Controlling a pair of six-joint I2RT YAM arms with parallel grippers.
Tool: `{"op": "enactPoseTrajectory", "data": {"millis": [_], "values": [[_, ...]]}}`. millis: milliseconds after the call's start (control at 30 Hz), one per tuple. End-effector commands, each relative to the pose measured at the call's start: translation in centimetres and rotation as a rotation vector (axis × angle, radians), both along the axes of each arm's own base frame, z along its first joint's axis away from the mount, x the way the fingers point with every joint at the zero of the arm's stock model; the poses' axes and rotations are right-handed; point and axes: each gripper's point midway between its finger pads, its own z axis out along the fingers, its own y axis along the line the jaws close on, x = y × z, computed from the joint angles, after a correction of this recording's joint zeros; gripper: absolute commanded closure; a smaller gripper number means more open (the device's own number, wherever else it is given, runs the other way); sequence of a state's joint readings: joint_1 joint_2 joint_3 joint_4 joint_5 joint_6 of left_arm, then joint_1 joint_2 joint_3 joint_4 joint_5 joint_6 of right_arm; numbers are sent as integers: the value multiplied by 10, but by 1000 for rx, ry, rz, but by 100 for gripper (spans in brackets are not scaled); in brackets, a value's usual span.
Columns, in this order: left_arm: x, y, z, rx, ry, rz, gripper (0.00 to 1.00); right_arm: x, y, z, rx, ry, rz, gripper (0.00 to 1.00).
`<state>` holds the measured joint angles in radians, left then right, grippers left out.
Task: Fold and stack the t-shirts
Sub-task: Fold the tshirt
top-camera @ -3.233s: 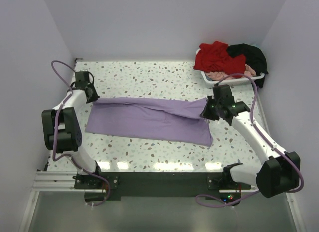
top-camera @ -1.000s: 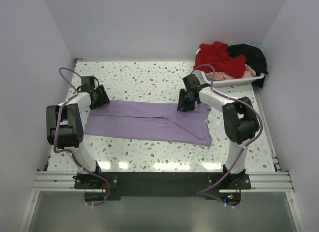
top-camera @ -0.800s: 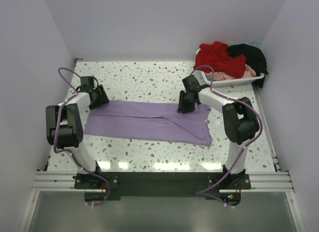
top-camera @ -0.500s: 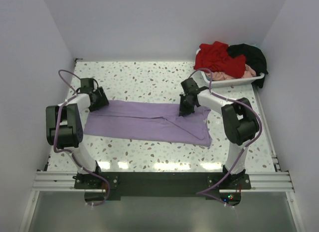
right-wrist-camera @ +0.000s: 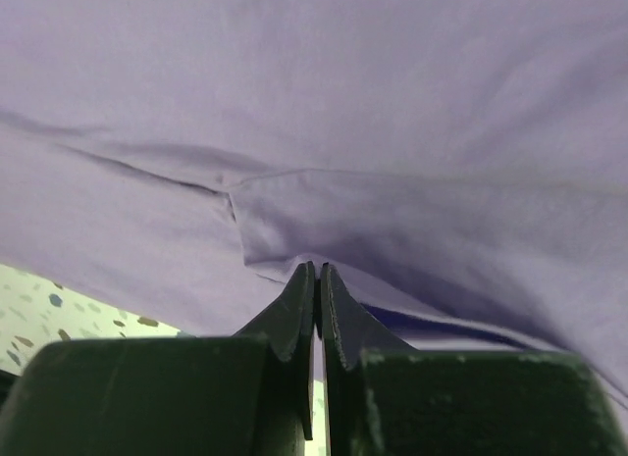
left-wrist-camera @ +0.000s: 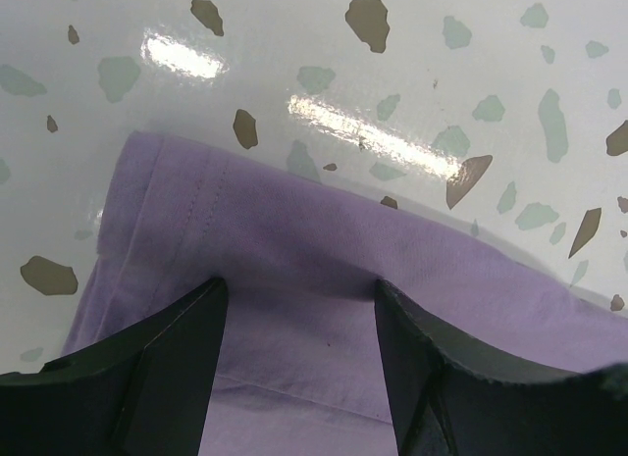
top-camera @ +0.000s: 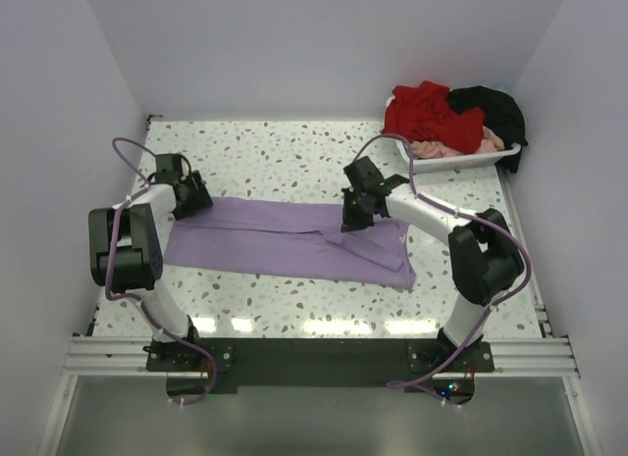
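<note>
The right claw (right-wrist-camera: 316,272) is pinching a fold of the purple shirt (top-camera: 265,242). The left claw (left-wrist-camera: 297,291) is sitting spread wide over the shirt's corner.

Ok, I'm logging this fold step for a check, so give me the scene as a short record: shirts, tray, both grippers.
lavender t-shirt: laid out long on the table, folded lengthwise
left gripper: open, at the shirt's far left corner
right gripper: shut, pinching cloth at a loose fold in the shirt's right half
tray: far right, heaped with red shirt, black shirt, pale pink shirt
</note>
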<state>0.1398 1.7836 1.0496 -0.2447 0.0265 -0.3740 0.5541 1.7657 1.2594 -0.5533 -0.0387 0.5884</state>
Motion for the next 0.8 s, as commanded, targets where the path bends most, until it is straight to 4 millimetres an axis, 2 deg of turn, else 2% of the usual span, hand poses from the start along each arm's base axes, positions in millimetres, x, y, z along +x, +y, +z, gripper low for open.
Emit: {"op": "enactPoseTrajectory", "data": {"millis": [0,167,433,600,667,767], "values": [[5,4,12,3,-44,-9,34,-12,-5,-3,-31,15,-23,98],[2,3,15,2,-55,-11,34,-21,-3,-1,-26,27,-12,100],[-5,0,8,-11,-42,-9,34,-49,28,-10,26,113,114,100],[-6,1,7,-11,-39,-8,34,-59,36,-10,-25,134,160,100],[-5,1,8,-12,-46,-9,34,-66,38,-9,-41,144,175,94],[-5,0,7,-15,-44,-7,34,-72,40,-4,-50,145,198,79]]}}
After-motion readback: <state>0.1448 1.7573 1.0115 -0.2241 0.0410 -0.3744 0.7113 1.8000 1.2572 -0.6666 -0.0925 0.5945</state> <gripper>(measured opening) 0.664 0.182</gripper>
